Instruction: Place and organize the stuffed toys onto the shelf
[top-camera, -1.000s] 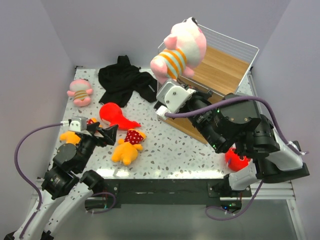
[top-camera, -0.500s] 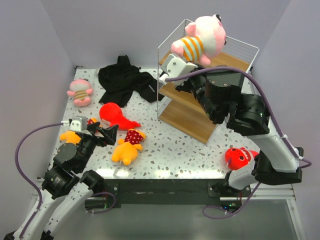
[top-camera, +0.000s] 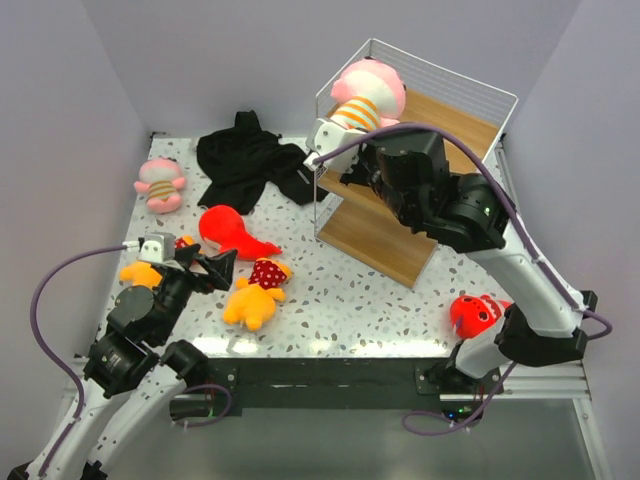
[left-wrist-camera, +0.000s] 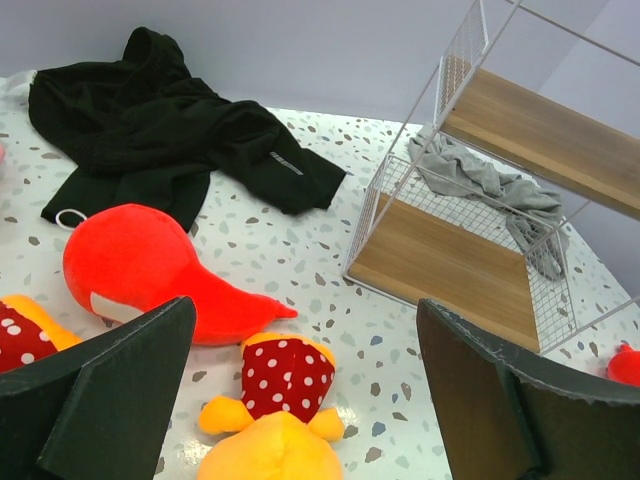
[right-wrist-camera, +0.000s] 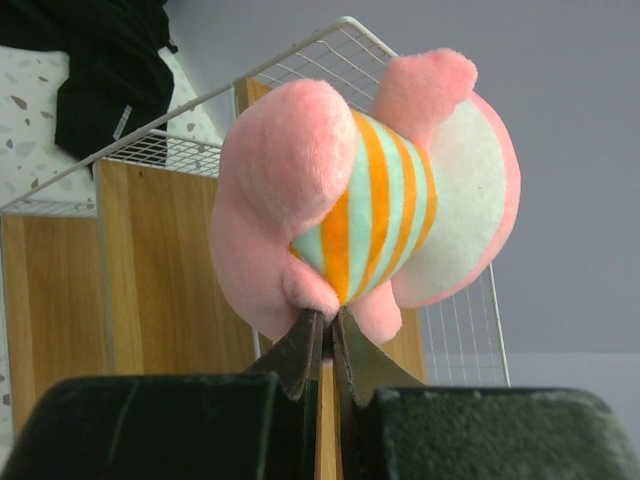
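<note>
Above the top corner of the shelf (top-camera: 455, 125), pink striped toy (top-camera: 365, 95) pinched by the right fingers (right-wrist-camera: 300, 352), left fingers (left-wrist-camera: 110, 390) held spread left of the shelf, other toys (top-camera: 255, 295) scattered on the tabletop (top-camera: 330, 300) beside it.

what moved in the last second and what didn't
The right gripper, shut on the pink plush toy in an orange-striped shirt, swung it from in front of the white wire-frame shelf to over its top wooden board, then left and down toward the top's left corner. It has not let go. The left gripper, other five plush toys, black garment and shelf stayed put.
</note>
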